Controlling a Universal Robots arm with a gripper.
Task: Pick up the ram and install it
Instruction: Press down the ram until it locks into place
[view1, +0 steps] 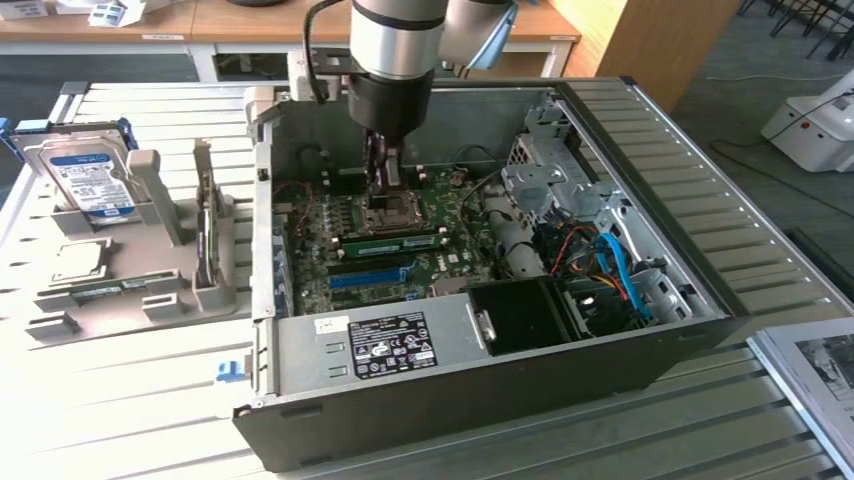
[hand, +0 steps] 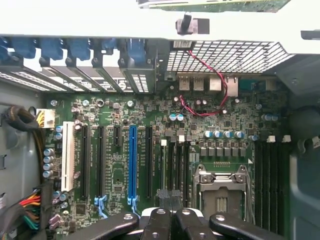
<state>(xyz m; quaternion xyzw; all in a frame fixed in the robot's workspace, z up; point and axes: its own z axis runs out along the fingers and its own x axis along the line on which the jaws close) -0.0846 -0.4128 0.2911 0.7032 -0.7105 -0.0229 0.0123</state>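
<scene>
Open computer case (view1: 641, 330), shut claw (view1: 388, 183) inside

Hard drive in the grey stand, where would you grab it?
Pinch the hard drive by its two long side edges near the top, coming from above. It stands leaning in the grey stand, with its lower end tucked in and its top end free.

An open computer case (view1: 641, 350) is lying on the slatted table (view1: 120, 400), exposing its motherboard (hand: 150, 150). A hard drive (view1: 87, 180) is standing in a grey holder (view1: 160, 290) near the table's edge.
</scene>
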